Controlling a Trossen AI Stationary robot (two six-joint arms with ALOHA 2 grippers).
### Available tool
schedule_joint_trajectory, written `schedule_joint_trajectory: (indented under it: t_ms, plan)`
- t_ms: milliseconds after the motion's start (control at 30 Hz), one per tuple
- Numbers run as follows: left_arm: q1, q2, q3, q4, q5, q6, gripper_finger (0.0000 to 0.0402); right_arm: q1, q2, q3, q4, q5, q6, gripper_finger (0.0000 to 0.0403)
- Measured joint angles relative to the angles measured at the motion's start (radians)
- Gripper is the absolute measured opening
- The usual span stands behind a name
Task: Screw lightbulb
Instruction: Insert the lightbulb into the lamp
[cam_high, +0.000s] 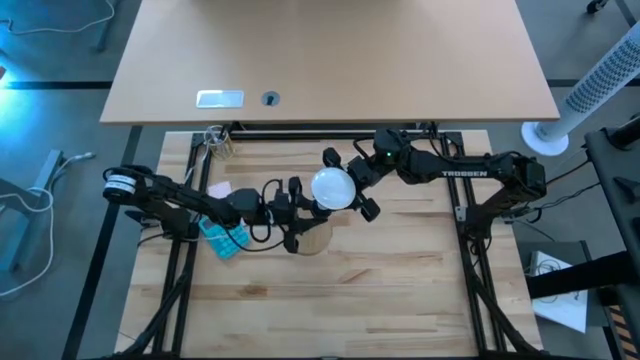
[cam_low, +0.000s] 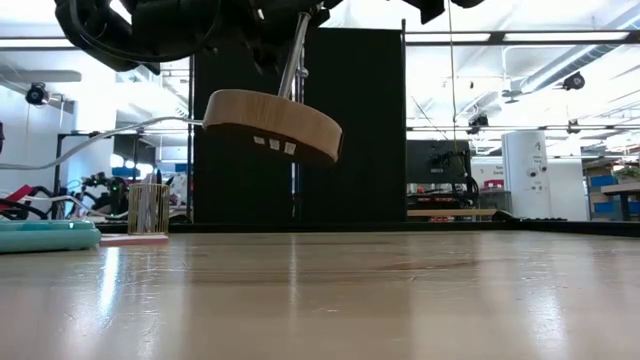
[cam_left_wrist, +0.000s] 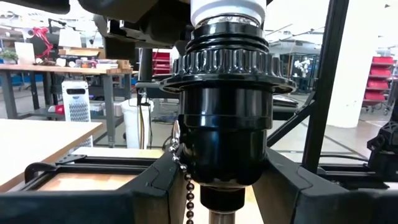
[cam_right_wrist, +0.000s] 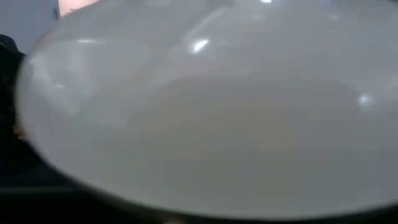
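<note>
The white lightbulb (cam_high: 332, 188) stands with its pale neck (cam_left_wrist: 227, 9) in the black socket (cam_left_wrist: 224, 124) of a lamp with a round wooden disc (cam_low: 272, 125) as its base. The lamp is held clear of the table and tilted, and a thin metal stem (cam_low: 293, 60) rises from the disc. My left gripper (cam_high: 291, 216) comes from the table's left and is shut on the socket. My right gripper (cam_high: 350, 183) comes from the right and is shut on the bulb, which fills the right wrist view (cam_right_wrist: 205, 112). A bead chain (cam_left_wrist: 189, 199) hangs from the socket. My left gripper pinches the socket's lower body (cam_left_wrist: 186, 168) between its two fingers, which come level from the table's left. The lamp is lifted clear of the table, with the disc tilted below. My right gripper has one finger (cam_high: 333, 157) on the far side of the bulb's globe and one finger (cam_high: 368, 208) on its near right side. It comes level from the table's right. The bulb hides the pads in the wrist view.
A teal object (cam_high: 222, 238) lies on the table under the left arm, and it also shows in the low view (cam_low: 45, 235). A small striped cup (cam_low: 148, 208) stands at the far left. A pale desk (cam_high: 330, 60) lies beyond the far edge.
</note>
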Motion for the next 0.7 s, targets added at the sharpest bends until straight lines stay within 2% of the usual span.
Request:
schedule_joint_trajectory:
  t_ms: [200,367,500,700]
  plan:
    - [0.015,-0.006,-0.001,-0.008,-0.043,-0.057,0.0136,0.000,0.000,0.001,-0.029,0.100,0.003,0.0137]
    - [0.032,-0.020,-0.002,-0.038,-0.117,-0.074,0.0136,0.000,0.000,0.002,-0.057,0.218,0.003,0.0143]
    - [0.040,-0.042,-0.003,-0.070,-0.217,-0.048,0.0136,0.000,-0.001,0.003,-0.081,0.361,0.009,0.0156]
    - [0.048,-0.083,0.007,-0.170,-0.419,0.029,0.0136,0.002,0.001,0.005,-0.098,0.575,0.044,0.0140]
